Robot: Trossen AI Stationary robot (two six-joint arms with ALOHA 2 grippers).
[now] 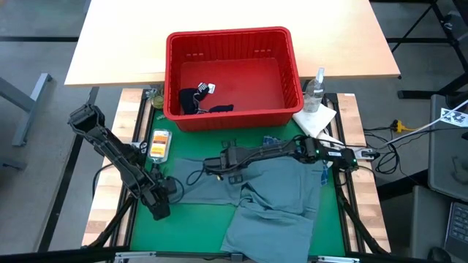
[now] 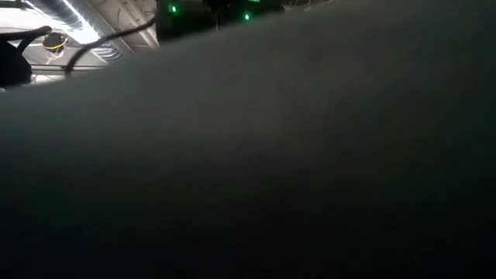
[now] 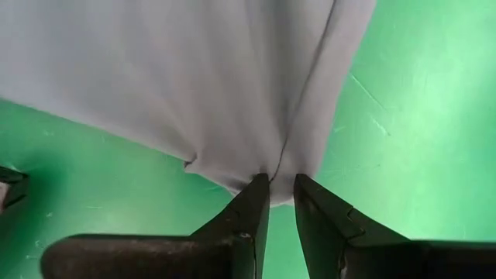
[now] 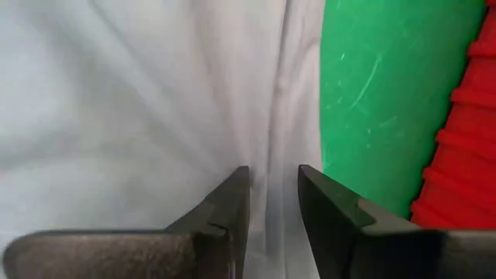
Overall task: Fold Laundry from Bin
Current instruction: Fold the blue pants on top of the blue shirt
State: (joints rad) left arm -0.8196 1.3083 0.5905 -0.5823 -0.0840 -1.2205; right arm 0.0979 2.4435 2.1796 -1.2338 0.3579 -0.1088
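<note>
A large grey-blue garment lies spread on the green mat, its near part reaching the table's near edge. Grey cloth fills most of the low view. My left gripper is shut on the garment at its left end. My right gripper is partly open over it at its far edge, just in front of the red bin. A dark navy garment lies on the bin's floor at its left side. My left gripper pinches the garment's left corner between its two fingers, slanting down from the table's left. Creases fan out from the pinch and the cloth beyond lies on the mat. My right gripper holds its fingers apart on either side of a raised fold close to the garment's far edge, pointing steeply down. Creases run from the fingers into the cloth.
A clear spray bottle and a white paper towel sit at the bin's right. A small orange and white packet lies left of the garment. Bare green mat shows between the garment's far edge and the bin wall.
</note>
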